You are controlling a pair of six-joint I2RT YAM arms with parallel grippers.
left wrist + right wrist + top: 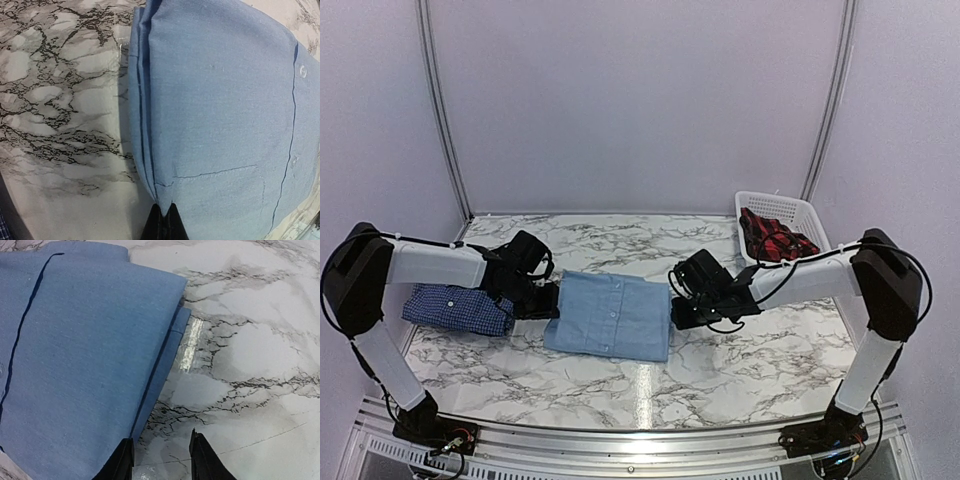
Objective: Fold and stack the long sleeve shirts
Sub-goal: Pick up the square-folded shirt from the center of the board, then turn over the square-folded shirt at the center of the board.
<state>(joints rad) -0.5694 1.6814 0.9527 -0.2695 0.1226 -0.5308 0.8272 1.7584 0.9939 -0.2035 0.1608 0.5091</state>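
The checked shirt (455, 308) lies folded at the far left of the tabletop (740, 370), partly under the left arm. It looks finished and is probably the base of the stack. Just right of it the left hand (162, 226) is clenched on the left edge of the blue shirt (610, 315). In the left wrist view the folded layers gather to a point right at its tips.

The blue shirt sits mid-tabletop as a neat rectangle, button placket up, flat on the marble and near the checked shirt. I cannot tell whether the two touch.

At the blue shirt's right edge the right hand (161, 440) is released. A clear gap shows between its fingers, one over the shirt's edge and the other over bare marble, with no cloth between them. At the right rear a basket (775, 203) holds a red cloth (775, 240), well apart from both hands.

Folding of the blue shirt appears complete. The step in hand seems to be gripping it at both ends to carry it onto the checked shirt. The right hand would first need to reach further in, so that all layers of that edge sit between its fingers, and then clench. After that both hands should rise together, hold the fold taut, travel left and set the shirt down squarely. The left arm lies over the checked shirt, so the carry has to allow for it.
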